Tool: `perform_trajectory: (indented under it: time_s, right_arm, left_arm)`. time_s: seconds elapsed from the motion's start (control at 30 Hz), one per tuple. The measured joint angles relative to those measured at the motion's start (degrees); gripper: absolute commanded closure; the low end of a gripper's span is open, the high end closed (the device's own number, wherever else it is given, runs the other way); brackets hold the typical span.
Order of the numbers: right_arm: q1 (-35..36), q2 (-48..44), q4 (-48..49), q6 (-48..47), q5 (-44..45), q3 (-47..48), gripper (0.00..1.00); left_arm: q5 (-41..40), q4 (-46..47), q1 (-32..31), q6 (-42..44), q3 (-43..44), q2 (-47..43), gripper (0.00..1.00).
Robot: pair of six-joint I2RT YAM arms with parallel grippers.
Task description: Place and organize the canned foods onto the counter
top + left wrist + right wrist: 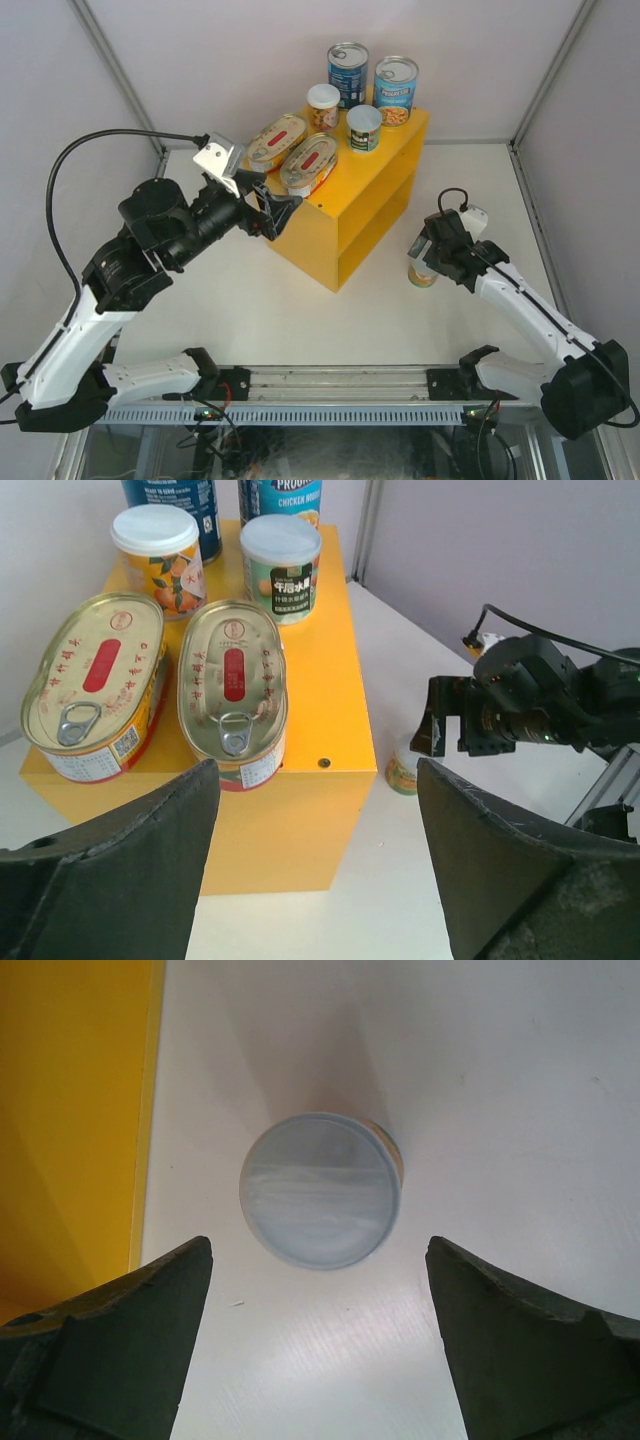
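Last can (320, 1188) sits on the table (300, 310) just right of the counter (340, 215), our right gripper (318, 1250) open above it, nothing gripped. If we close off-centre it could skid or tip. The left gripper (317, 770), open and empty, might nudge the near tin (232, 690) off.

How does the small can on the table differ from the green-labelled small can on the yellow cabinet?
The table can stands on the white table beside the yellow cabinet; the green-labelled can stands on its top. The table can's label shows orange; the other's is green. Both are short, round, upright, with pale lids.
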Motion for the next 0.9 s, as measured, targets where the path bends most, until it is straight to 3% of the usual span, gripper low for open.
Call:
perform_trajectory:
  time_s: [0.9]
  right_arm:
    - [-3.17,11.54,6.49,-2.12,-3.74,0.17,0.12]
  left_arm:
    - [-0.9,-0.79,-1.99,-0.63,-2.99,-1.57,0.18]
